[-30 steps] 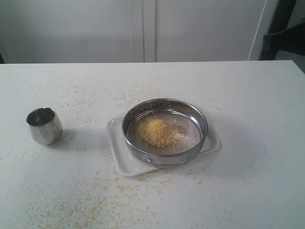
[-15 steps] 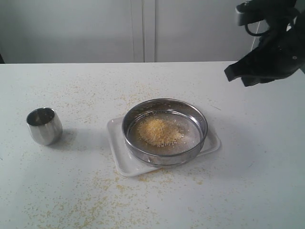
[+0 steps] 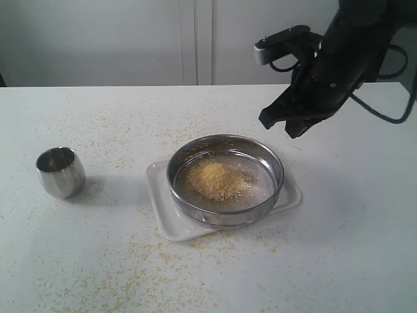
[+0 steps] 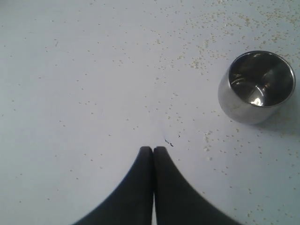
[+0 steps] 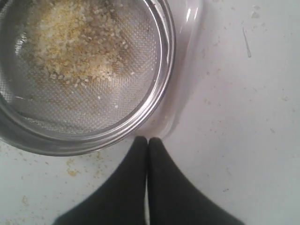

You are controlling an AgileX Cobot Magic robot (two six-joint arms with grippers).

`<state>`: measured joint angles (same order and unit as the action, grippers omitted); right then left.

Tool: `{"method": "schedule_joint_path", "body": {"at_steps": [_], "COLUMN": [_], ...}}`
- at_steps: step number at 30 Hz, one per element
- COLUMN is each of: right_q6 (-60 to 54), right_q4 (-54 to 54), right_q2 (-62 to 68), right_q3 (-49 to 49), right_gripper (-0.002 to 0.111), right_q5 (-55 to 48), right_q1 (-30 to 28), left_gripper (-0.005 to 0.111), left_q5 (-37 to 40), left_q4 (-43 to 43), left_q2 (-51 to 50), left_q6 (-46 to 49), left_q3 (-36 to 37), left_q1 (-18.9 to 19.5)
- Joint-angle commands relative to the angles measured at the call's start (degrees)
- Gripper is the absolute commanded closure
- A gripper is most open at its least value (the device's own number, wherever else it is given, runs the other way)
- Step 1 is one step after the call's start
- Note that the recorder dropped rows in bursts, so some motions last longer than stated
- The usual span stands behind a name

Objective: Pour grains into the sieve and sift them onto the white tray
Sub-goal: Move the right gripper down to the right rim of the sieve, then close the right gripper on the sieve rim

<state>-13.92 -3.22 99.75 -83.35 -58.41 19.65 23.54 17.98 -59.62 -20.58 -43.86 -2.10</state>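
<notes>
Exterior: sieve, grains heaped inside, sat mouth-up on white tray lying long-axis left-right, open surface around, right gripper hovering right of sieve; left wrist: left gripper jaws pressed together, empty, steel cup apart; right wrist: jaws closed tight, empty, beside sieve rim.

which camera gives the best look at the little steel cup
The left wrist view: the steel cup is close and seen from above, with no grains visible inside. The exterior view shows it small, upright, left of the white tray. The right wrist view misses it.
</notes>
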Motion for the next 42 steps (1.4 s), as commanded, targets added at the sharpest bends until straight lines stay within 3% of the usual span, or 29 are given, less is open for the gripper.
{"method": "schedule_joint_path", "body": {"at_steps": [1, 4, 9, 12, 42], "right_q6": [1.44, 1.94, 3.80, 4.48, 6.50], "right_q4": [3.22, 3.22, 3.22, 4.80, 6.45], "right_q2": [3.42, 6.00, 9.87, 11.76, 25.48], "right_q3": [-3.01, -4.92, -7.58, -8.81, -11.43], "right_gripper": [0.104, 0.090, 0.058, 0.049, 0.059], "right_q5": [-1.29, -1.40, -1.44, 0.16, 6.28], "right_q1": [1.70, 1.97, 1.97, 1.97, 0.31], "left_gripper": [0.106, 0.106, 0.106, 0.106, 0.106], "left_q5": [0.14, 0.14, 0.14, 0.14, 0.14], "left_q4": [0.40, 0.40, 0.40, 0.40, 0.40], "left_q2": [0.38, 0.38, 0.38, 0.38, 0.38], "left_q6": [-0.16, -0.16, -0.16, -0.16, -0.16], "left_q3": [0.44, 0.44, 0.44, 0.44, 0.44], "left_q1": [0.22, 0.22, 0.22, 0.22, 0.22]}}
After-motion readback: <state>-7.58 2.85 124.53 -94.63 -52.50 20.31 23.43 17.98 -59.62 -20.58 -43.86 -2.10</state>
